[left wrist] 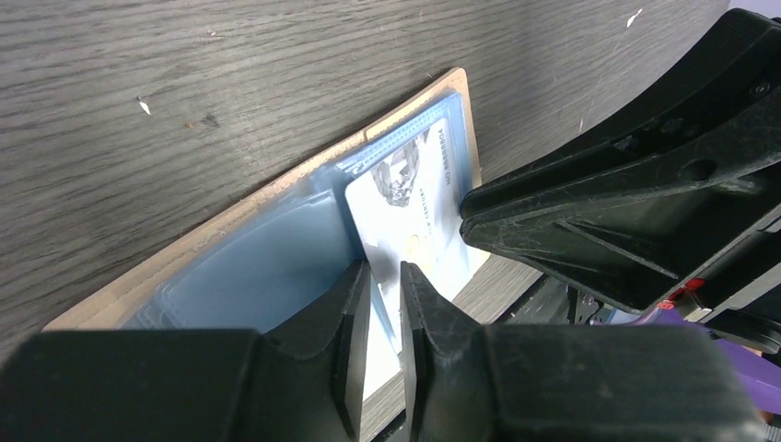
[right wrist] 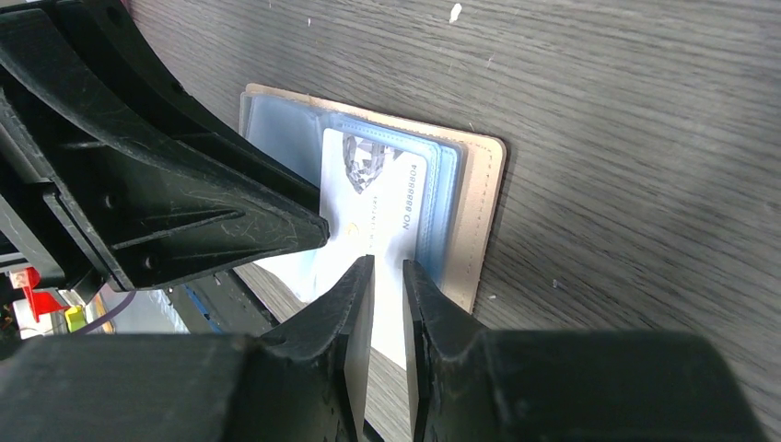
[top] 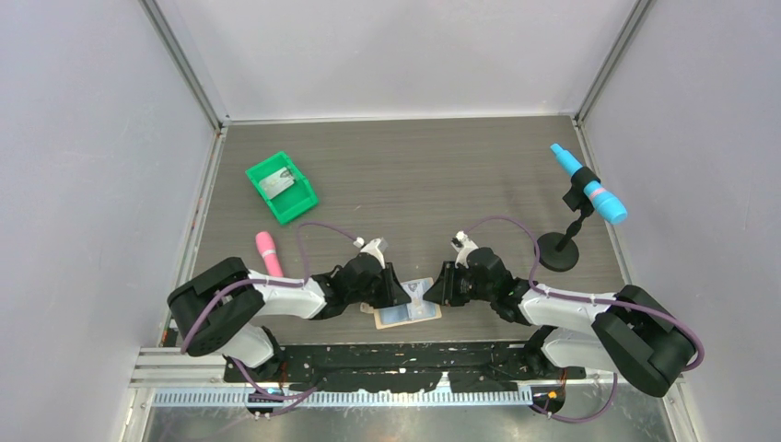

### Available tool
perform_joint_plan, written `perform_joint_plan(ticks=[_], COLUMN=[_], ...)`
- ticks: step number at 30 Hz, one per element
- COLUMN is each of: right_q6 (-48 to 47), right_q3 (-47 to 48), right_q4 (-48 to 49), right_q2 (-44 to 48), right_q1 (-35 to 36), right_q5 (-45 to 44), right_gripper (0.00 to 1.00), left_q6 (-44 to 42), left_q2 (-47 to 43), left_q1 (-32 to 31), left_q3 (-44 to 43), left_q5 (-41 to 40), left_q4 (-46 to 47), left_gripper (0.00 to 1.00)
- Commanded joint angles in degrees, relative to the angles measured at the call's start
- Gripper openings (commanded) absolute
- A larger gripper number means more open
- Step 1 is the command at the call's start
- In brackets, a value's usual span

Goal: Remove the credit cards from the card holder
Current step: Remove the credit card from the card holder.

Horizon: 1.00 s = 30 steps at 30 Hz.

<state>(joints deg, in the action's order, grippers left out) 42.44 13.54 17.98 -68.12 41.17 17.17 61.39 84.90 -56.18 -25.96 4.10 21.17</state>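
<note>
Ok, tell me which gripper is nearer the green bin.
Left. The left gripper sits at the card holder, toward the near edge from the green bin; the right gripper faces it from farther right.

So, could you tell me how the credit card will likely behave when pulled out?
The credit card looks thin, flat and unbent, so probably stiff and light. Its smooth face may be slippery, and the clear sleeve of the card holder might drag along.

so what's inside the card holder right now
One pale printed card sticks partway out of the clear blue sleeves in the open card holder. Whether more cards lie underneath it is hidden.
</note>
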Motion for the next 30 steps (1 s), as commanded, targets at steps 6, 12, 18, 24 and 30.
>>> perform_joint_plan(ticks=[6, 12, 18, 24, 30], right_q6=[0.0, -0.1, -0.4, -0.9, -0.9], right_q3=[-0.6, -0.5, -0.3, 0.2, 0.4], right_q4=[-0.5, -1.7, -3.4, -4.7, -4.9], right_q2=[0.0, 0.0, 0.1, -0.2, -0.3], right_q1=[0.0, 0.1, 0.1, 0.1, 0.0], right_q5=[-0.6, -1.8, -3.3, -4.4, -4.5], right_gripper=[0.24, 0.24, 0.24, 0.24, 0.24], left_q6=[0.8, 0.9, 0.2, -0.3, -0.8], left_q2=[-0.5, -2.1, -5.3, -8.2, -10.7], left_q1=[-0.6, -0.6, -0.1, 0.9, 2.1], left_q3=[-0.9, -0.2, 0.8, 1.3, 2.2], left_q5=[-0.3, -0.2, -0.4, -0.3, 0.1], left_q4=[1.6, 0.5, -2.3, -5.4, -7.5], left_gripper=[0.02, 0.0, 0.0, 0.0, 0.0])
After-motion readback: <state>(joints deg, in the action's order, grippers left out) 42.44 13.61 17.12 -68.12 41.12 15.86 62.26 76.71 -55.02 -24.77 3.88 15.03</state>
